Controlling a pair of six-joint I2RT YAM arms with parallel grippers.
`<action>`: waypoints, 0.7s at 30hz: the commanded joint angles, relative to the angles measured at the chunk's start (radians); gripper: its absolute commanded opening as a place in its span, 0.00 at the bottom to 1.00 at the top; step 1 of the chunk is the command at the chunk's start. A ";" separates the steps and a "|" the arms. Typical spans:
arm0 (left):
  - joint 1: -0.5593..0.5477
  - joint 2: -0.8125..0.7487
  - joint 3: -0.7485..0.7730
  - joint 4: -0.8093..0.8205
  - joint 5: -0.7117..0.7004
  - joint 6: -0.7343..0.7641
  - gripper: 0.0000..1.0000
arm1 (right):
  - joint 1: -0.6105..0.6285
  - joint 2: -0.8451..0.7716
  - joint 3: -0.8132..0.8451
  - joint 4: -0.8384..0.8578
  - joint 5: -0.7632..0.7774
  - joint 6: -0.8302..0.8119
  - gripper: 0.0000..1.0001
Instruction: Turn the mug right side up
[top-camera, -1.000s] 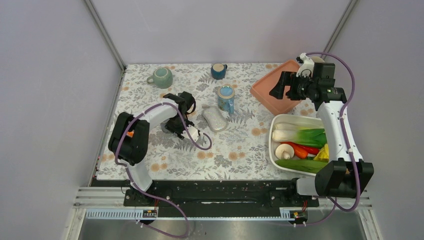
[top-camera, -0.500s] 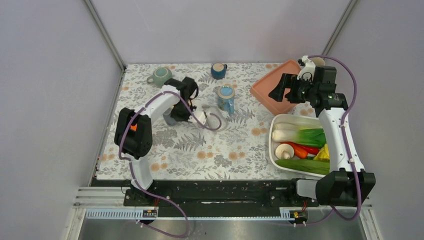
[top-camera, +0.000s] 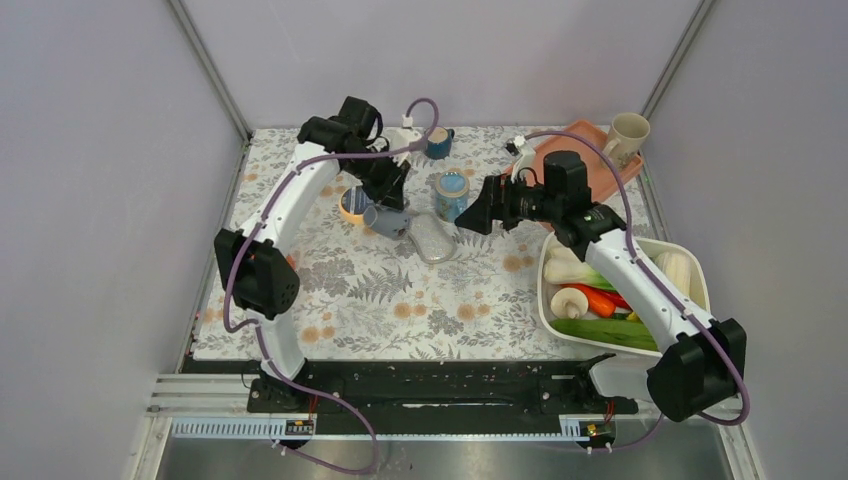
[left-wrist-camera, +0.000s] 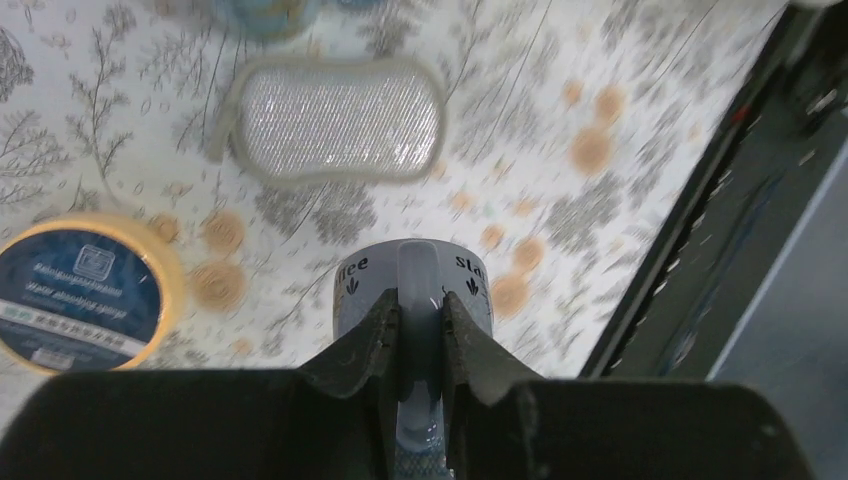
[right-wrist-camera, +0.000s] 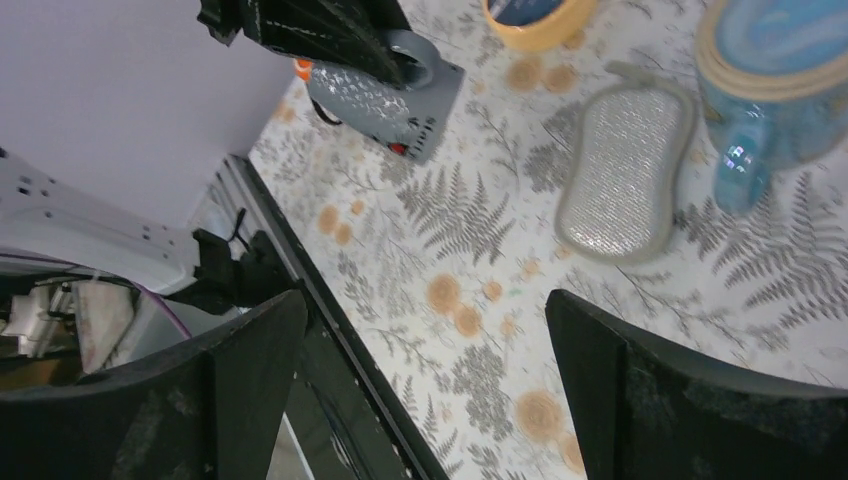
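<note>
The table (top-camera: 400, 300) has a flower-pattern cloth. The left gripper (left-wrist-camera: 418, 330) holds the grey mug (left-wrist-camera: 412, 285) by its handle, fingers closed on it, lifted over the table near the sponge (left-wrist-camera: 335, 120) and the tape roll (left-wrist-camera: 80, 285). The right gripper (right-wrist-camera: 420, 340) has its fingers wide apart, holding nothing, near the blue mug (right-wrist-camera: 775, 90).

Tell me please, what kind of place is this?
Probably a robot test cell set up as a mock kitchen table, not a real home. Plain enclosure walls surround a floral tablecloth, and a white tray of vegetables and several mugs, such as the beige mug, sit as props.
</note>
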 joint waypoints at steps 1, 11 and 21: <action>0.002 -0.143 0.074 0.245 0.227 -0.468 0.00 | 0.032 0.004 -0.043 0.341 -0.042 0.210 0.99; -0.013 -0.194 0.068 0.468 0.355 -0.731 0.00 | 0.061 0.104 -0.024 0.564 -0.079 0.424 0.95; -0.038 -0.170 0.079 0.534 0.357 -0.750 0.00 | 0.126 0.180 0.035 0.763 -0.227 0.557 0.41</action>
